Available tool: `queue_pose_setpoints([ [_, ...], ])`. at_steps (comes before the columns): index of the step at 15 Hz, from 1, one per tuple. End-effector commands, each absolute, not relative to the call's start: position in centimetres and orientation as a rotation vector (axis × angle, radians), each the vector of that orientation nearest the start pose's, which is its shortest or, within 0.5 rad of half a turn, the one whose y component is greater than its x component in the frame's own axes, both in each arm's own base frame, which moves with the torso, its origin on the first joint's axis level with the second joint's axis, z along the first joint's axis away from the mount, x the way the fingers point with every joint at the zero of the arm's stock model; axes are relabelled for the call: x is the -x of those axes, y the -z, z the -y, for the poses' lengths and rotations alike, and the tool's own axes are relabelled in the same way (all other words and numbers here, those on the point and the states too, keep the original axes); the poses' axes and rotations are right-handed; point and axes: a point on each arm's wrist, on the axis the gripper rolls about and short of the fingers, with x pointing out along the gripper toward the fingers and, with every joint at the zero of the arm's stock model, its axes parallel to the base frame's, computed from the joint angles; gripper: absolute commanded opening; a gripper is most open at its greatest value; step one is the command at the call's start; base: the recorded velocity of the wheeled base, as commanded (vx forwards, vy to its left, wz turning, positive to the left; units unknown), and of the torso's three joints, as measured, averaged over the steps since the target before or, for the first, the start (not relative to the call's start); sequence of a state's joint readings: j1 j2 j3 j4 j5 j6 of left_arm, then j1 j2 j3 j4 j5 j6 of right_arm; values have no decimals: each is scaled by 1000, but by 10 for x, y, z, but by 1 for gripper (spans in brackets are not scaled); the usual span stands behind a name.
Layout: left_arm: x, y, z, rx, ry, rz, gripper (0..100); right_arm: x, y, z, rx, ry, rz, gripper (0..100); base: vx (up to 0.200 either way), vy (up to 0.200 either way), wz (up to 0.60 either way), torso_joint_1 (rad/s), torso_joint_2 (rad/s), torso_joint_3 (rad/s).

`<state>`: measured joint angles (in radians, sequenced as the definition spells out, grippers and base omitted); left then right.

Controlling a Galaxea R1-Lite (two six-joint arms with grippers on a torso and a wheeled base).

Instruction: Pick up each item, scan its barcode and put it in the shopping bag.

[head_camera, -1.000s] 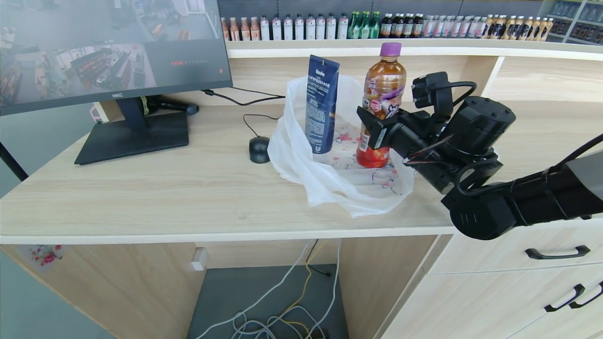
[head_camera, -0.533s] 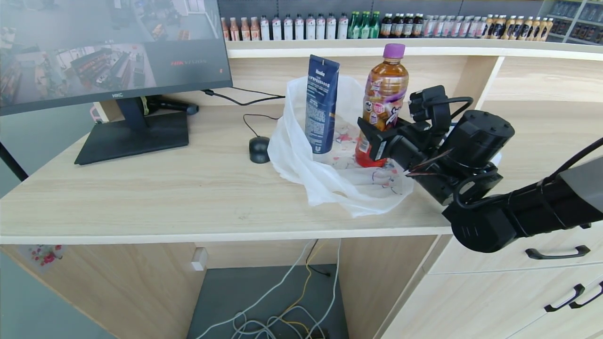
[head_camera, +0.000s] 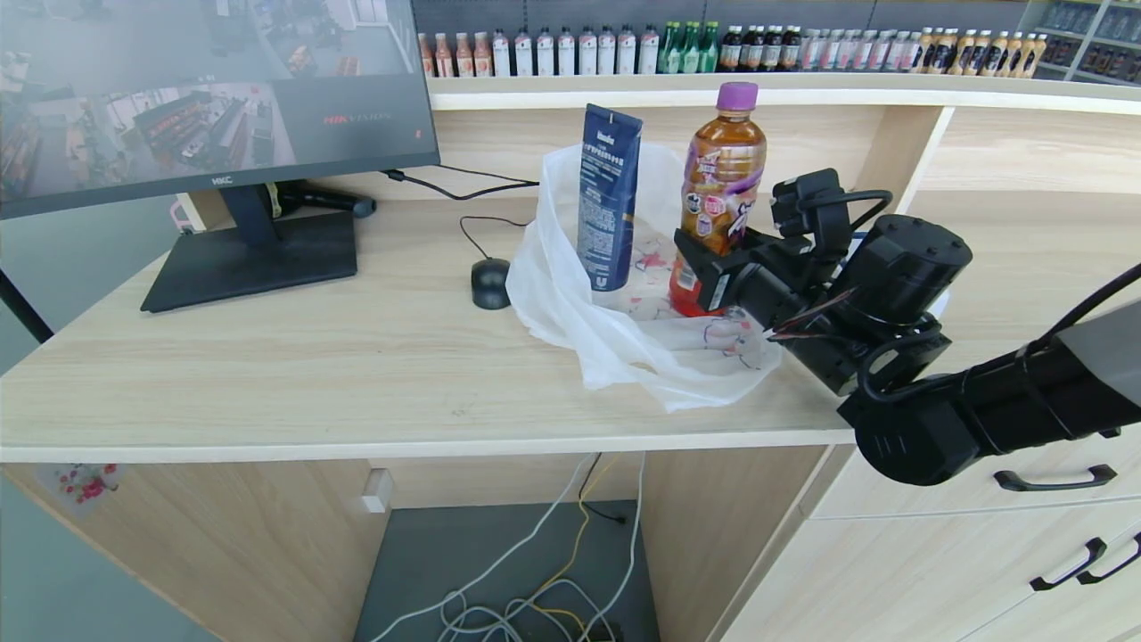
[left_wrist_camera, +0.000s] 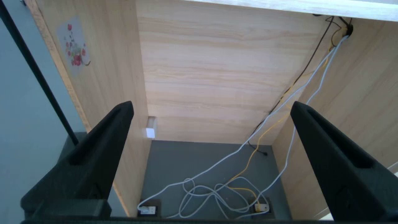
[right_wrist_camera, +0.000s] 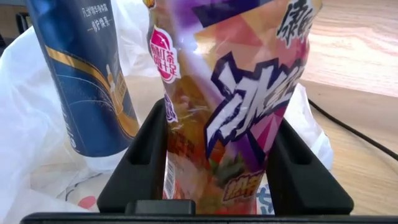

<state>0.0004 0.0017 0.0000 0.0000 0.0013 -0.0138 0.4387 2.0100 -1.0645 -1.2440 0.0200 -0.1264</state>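
Wooden counter [head_camera: 267,357] carries a white shopping bag [head_camera: 615,348] near its centre. Right gripper [head_camera: 713,267] grasps the lower half of a purple-capped bottle [head_camera: 722,169], upright over the bag, just right of a standing blue tube [head_camera: 608,196]. Left gripper [left_wrist_camera: 211,124] hangs released below the counter.

Bright, even light falls from above on the wooden surface [head_camera: 357,357]. Shadows there are soft: a faint one beside the monitor stand [head_camera: 254,259] and a small one around the mouse [head_camera: 490,283]. The white shopping bag [head_camera: 624,348] is the brightest patch, its folds nearly washed out. Light passes through the amber upper part of the drink bottle [head_camera: 724,160]. In the right wrist view its label [right_wrist_camera: 249,106] carries a pale sheen. The recess [head_camera: 499,486] under the surface is dimmer. The left tool [left_wrist_camera: 211,155] shows its fingers [left_wrist_camera: 99,155] as dark silhouettes against the evenly lit wood panel [left_wrist_camera: 211,74].
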Motion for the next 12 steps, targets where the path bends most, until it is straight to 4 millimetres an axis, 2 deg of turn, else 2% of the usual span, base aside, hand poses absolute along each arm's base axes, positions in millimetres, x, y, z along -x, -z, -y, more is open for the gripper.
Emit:
queue_pose_setpoints([
  [1,23,-76,0,15,-3,-2,100,-351,-202,-167,61,-444,316,0,0,0,0,0,0,0],
  [2,23,-76,0,15,-3,-2,100,-351,-203,-167,62,-447,315,0,0,0,0,0,0,0],
  [3,23,-76,0,14,-2,-2,100,-351,-202,-167,64,-447,314,100,0,0,0,0,0,0],
  [5,23,-76,0,15,-3,-2,100,-350,-203,-168,62,-450,320,100,0,0,0,0,0,0],
  [9,23,-76,0,15,-2,-2,100,-336,-229,-161,47,-443,389,100,0,0,0,0,0,0],
  [12,23,-76,0,14,-3,-2,100,-318,-249,-150,39,-433,430,100,0,0,0,0,0,0],
])
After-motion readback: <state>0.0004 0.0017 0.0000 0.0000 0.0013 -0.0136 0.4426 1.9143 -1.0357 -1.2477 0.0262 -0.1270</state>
